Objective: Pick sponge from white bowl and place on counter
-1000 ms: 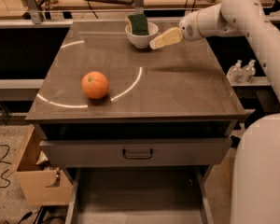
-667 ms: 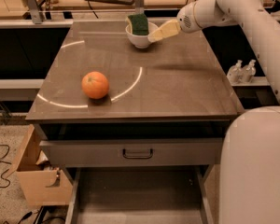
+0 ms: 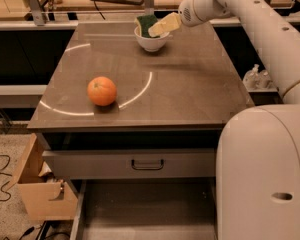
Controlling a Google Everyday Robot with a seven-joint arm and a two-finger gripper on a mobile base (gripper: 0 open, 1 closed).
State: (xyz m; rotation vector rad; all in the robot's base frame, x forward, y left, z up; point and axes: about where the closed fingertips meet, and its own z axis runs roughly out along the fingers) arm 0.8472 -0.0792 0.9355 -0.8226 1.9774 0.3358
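The sponge [image 3: 145, 23] stands on edge in the white bowl [image 3: 151, 42] at the far middle of the counter [image 3: 190, 89], its dark green face toward me and a thin pale-yellow strip on its left. My gripper [image 3: 160, 28] comes in from the right on the white arm, its pale-yellow padded fingers [image 3: 165, 25] over the bowl's right rim and right beside the sponge.
An orange fruit [image 3: 102, 91] sits at the counter's front left on the white arc marking. A grey drawer with a dark handle [image 3: 147, 164] lies below the counter. A cardboard box [image 3: 40, 189] stands on the floor at left. The robot's white body [image 3: 262, 174] fills the right foreground.
My gripper has moved up and to the left, from right of the bowl to over its rim beside the sponge. The sponge, bowl and orange have not moved.
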